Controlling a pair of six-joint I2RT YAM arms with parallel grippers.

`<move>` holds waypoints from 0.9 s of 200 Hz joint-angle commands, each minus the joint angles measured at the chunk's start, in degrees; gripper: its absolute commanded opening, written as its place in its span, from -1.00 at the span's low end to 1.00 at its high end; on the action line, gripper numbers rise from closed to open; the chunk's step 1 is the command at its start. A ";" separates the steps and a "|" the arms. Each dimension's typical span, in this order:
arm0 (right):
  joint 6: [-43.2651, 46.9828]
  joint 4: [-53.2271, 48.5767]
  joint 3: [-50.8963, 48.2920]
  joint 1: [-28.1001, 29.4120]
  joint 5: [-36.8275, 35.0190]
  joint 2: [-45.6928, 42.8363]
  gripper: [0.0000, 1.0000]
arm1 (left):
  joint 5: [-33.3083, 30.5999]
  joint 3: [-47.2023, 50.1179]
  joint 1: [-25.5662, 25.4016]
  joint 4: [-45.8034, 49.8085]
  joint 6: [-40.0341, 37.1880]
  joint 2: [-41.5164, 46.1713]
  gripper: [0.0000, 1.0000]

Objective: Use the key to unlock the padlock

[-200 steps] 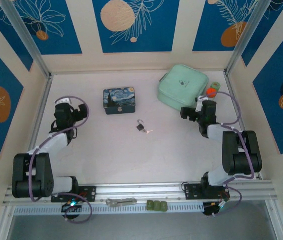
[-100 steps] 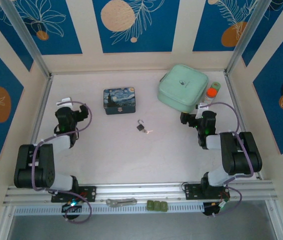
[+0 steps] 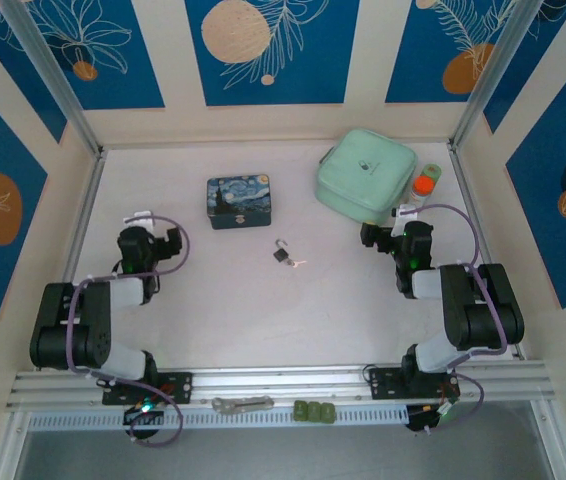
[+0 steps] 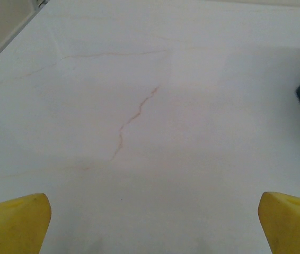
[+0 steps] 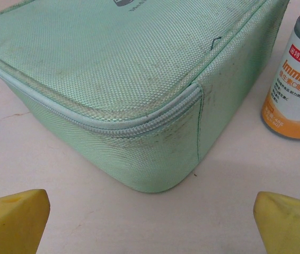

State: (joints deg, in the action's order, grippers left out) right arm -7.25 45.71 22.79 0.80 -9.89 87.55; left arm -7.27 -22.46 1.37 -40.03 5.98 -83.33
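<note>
Both wide and empty, left pincer (image 4: 152, 225) over tabletop (image 4: 203, 132), right pincer (image 5: 150, 222) facing mint pouch (image 5: 113, 69), padlock (image 3: 281, 253) beside key (image 3: 297, 264) between them, unobstructed

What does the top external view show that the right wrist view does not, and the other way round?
Top external, not right wrist: the padlock and key lying mid-table, the starry tin, and the left arm.
Right wrist, not top external: the zipper seam of the green case, the printed label on the bottle, and the right hand with its yellow fingertips wide apart.
Both: the green case and the orange-capped bottle beside it.
</note>
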 commanded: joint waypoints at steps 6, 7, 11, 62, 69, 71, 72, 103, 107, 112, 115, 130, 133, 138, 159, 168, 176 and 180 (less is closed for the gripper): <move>0.39 1.56 0.57 0.16 -0.83 -0.45 0.98 | 4.66 1.56 -0.71 -9.19 -3.20 -0.14 1.00; 0.39 1.57 0.54 0.17 -0.83 -0.45 0.98 | 4.60 1.51 -0.73 -9.06 -3.23 -0.15 1.00; 0.40 1.57 0.51 0.12 -0.79 -0.45 0.98 | 4.40 1.23 -0.88 -8.54 -3.35 -0.24 1.00; 0.40 1.56 0.58 0.17 -0.82 -0.45 0.98 | 5.61 -0.99 -3.51 -9.36 -7.18 -5.00 1.00; 0.39 1.55 0.52 0.17 -0.81 -0.36 0.98 | 4.82 1.95 -3.56 -15.85 -6.87 -6.13 1.00; 0.39 1.57 0.58 0.17 -0.76 -0.43 0.98 | 3.86 2.79 -3.50 -18.24 -6.33 -6.62 1.00; 0.39 1.57 0.58 0.17 -0.80 -0.48 0.98 | 3.37 3.13 -3.44 -19.21 -6.16 -6.82 1.00; 0.39 1.55 0.55 0.17 -0.81 -0.45 0.98 | 0.61 3.97 -3.47 -18.96 -5.26 -5.99 1.00; 0.39 1.55 0.55 0.17 -0.82 -0.47 0.98 | 0.67 3.36 -3.48 -17.57 -5.31 -5.89 1.00; 0.39 1.53 0.55 0.17 -0.83 -0.43 0.98 | 0.76 2.90 -3.62 -17.25 -5.63 -6.14 1.00; 0.39 1.57 0.59 0.13 -0.88 -0.45 0.98 | 0.81 2.86 -3.78 -17.57 -5.77 -6.30 1.00; 0.40 1.56 0.53 0.17 -0.79 -0.45 0.98 | 0.68 2.70 -3.91 -17.10 -5.87 -6.13 1.00; 0.39 1.53 0.56 0.14 -0.78 -0.45 0.98 | 0.60 2.76 -3.91 -17.32 -5.90 -6.28 1.00; 0.39 1.56 0.59 0.17 -0.83 -0.45 0.98 | 0.59 2.73 -3.91 -17.17 -5.89 -6.25 1.00; 0.39 1.57 0.56 0.17 -0.83 -0.47 0.98 | 0.50 2.68 -4.00 -16.91 -5.89 -6.12 1.00; 0.38 1.50 0.47 0.17 -0.77 -0.49 0.98 | 0.42 2.68 -4.00 -17.08 -5.89 -6.27 1.00; 0.39 1.53 0.48 0.16 -0.79 -0.45 0.98 | 0.42 2.68 -4.00 -16.94 -5.91 -6.23 1.00; 0.39 1.57 0.48 0.12 -0.83 -0.47 0.98 | 0.41 2.68 -4.00 -16.92 -5.97 -6.22 1.00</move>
State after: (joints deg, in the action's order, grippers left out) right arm -7.25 45.84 22.79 0.80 -10.09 87.55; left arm -6.07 -18.81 -2.13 -55.29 0.95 -89.25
